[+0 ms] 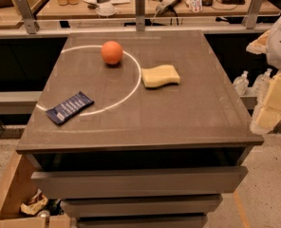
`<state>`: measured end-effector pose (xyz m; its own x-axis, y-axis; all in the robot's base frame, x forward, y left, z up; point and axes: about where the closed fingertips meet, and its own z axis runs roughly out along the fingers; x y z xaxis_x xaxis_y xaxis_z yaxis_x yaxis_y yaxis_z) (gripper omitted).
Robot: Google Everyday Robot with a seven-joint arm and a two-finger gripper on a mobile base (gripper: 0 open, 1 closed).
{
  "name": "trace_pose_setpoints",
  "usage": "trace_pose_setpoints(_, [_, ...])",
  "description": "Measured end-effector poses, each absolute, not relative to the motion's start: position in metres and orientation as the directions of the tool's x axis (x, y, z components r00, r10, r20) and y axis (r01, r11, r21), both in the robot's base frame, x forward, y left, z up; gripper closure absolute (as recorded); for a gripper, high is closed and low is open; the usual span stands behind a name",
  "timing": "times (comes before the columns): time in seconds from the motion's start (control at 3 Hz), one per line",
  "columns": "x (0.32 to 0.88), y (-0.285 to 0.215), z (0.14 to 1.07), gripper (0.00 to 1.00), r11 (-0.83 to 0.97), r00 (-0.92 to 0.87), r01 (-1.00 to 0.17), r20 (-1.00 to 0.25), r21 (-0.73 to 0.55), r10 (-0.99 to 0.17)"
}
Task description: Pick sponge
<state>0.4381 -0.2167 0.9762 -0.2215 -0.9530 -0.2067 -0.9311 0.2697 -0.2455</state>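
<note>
While the robot's pale claw (265, 120) hangs beyond the right edge of the grey-brown counter (192, 113), well apart from everything on it, the pale yellow, wavy-sided foam sponge (160, 76) lies flat near the counter's middle, a little toward the far side, untouched. Whether the claw is released or clenched I cannot tell from the camera view, and nothing can be seen in its grasp. A round orange ball (112, 52) sits left of the sponge and farther back, near it but apart. A flat dark blue wrapped bar (70, 107) lies toward the front left, well apart. A thin white painted arc (131, 94) passes just beside the sponge's left end.

The step in hand looks to be the reach, not yet under way. To do it well, the claw should come in over the right edge and descend from above, centred on the sponge, turned to close across the narrower span between the wavy long sides. Foam yields, so go down nearly to the counter and squeeze firmly. An approach from the right avoids the ball, which would likely roll at a nudge.
</note>
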Motion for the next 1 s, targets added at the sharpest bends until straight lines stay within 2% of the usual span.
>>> trace_pose_setpoints(0.67, [0.45, -0.217, 0.975, 0.0, 0.285, -0.219, -0.918, -0.249, -0.275, -0.944])
trace_pose_setpoints(1.0, [0.481, -0.223, 0.968, 0.0, 0.303, -0.196, -0.905, -0.339, -0.3, -0.92])
